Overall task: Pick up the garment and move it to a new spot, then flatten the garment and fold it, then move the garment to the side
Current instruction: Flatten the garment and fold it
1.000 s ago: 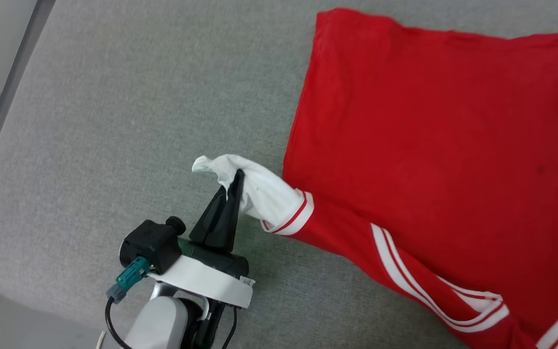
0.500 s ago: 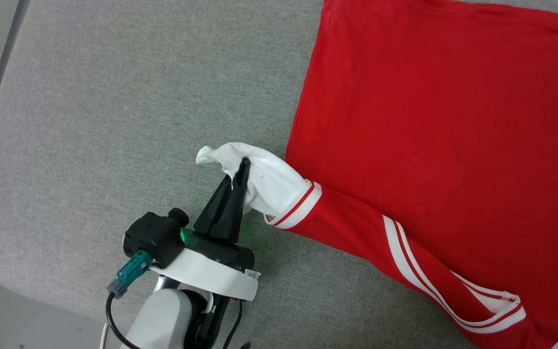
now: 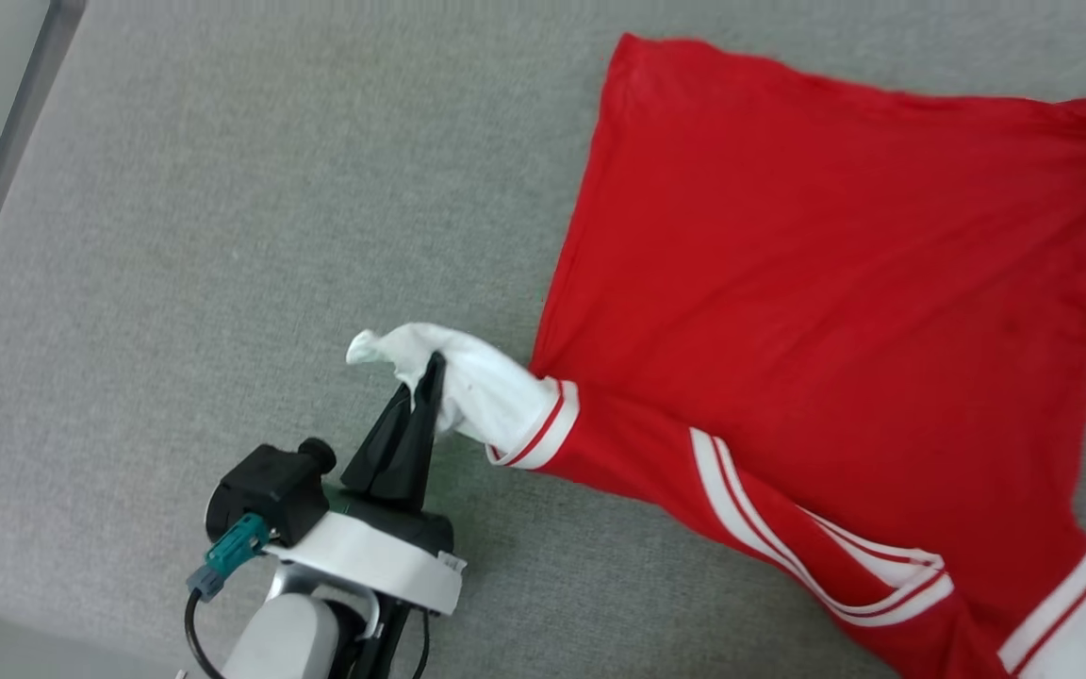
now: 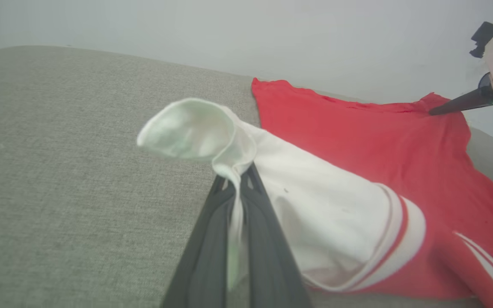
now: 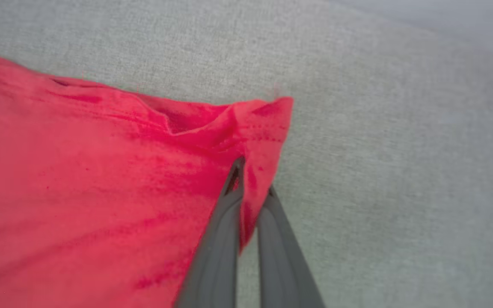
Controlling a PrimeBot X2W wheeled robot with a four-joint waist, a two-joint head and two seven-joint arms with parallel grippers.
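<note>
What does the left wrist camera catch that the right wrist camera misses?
Left wrist camera: the left gripper shut on the white sleeve, the striped cuff, and the right gripper far off. Right wrist camera: a close look at the stitched red corner pinched between the right gripper's fingers. Both: the red shirt lying on the grey cushion.

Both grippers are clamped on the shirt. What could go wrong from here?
1. The left gripper pinches only the bunched tip of the white sleeve; a pull could slip it free.
2. The right gripper bites just the hem corner of the garment, a thin hold too.
3. The near striped edge lies folded over; spreading may keep that crease.
</note>
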